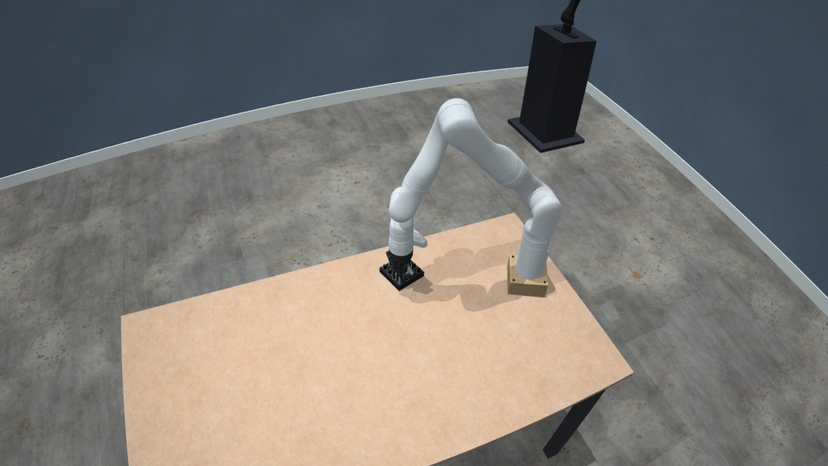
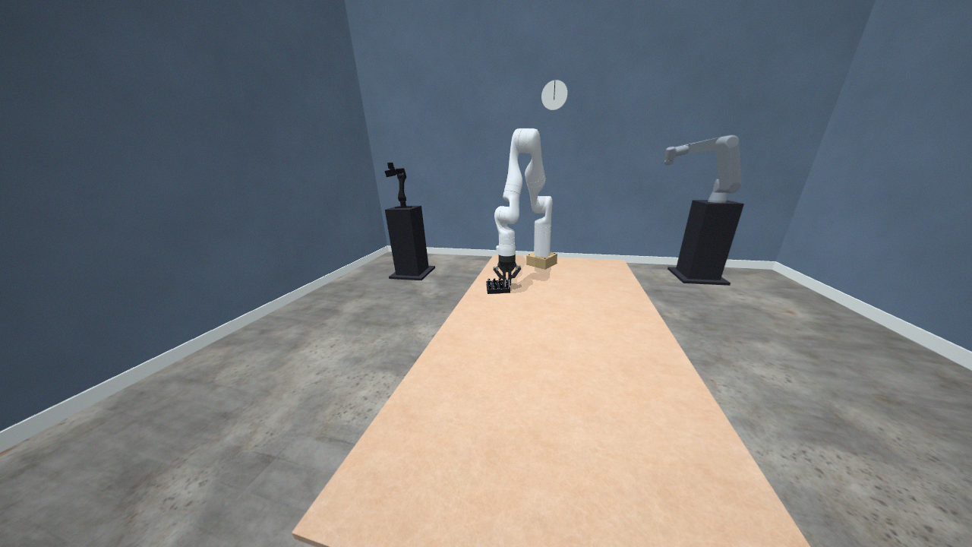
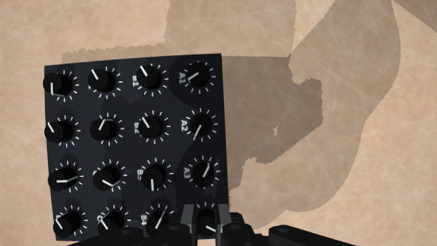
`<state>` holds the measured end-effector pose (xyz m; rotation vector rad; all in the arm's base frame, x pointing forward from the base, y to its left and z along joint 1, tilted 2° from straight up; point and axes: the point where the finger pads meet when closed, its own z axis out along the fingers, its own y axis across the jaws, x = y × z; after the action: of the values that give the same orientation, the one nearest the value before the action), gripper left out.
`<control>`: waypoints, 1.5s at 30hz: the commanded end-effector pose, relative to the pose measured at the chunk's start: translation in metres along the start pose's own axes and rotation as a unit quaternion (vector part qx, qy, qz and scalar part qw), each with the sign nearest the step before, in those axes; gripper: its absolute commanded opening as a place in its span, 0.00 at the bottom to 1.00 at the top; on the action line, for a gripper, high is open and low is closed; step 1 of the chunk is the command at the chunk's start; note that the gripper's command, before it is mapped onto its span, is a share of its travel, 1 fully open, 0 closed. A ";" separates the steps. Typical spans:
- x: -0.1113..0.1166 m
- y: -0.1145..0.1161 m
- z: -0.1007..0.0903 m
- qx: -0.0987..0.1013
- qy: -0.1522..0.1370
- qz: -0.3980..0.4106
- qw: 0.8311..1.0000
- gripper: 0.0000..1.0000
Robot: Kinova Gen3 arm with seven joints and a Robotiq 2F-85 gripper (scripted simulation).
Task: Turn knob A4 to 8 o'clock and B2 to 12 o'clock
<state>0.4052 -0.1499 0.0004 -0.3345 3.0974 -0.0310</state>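
Note:
The black knob box [image 1: 393, 272] [image 2: 498, 286] [image 3: 133, 102] stands on the table near its far edge. In the wrist view its row A runs down the right side: A1 [image 3: 198, 74], A2 [image 3: 200, 124], A3 [image 3: 203, 174]. My gripper [image 3: 206, 221] [image 1: 400, 267] [image 2: 503, 277] is down on the box and shut on knob A4 [image 3: 206, 223] at the bottom of that column; its white line points to the lower right of the view. Knob B2 [image 3: 150, 126] has its line pointing to the upper left of the view.
The arm's tan base block [image 1: 527, 279] [image 2: 541, 259] stands on the table [image 1: 347, 359] right of the box. Black pedestals [image 1: 555, 87] [image 2: 408, 241] stand on the floor, one more [image 2: 706, 239] with another white arm.

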 end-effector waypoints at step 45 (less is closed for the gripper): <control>0.000 0.000 -0.001 0.000 -0.001 -0.091 0.996 0.08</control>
<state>0.4053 -0.1498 0.0004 -0.6149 3.0570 -0.0370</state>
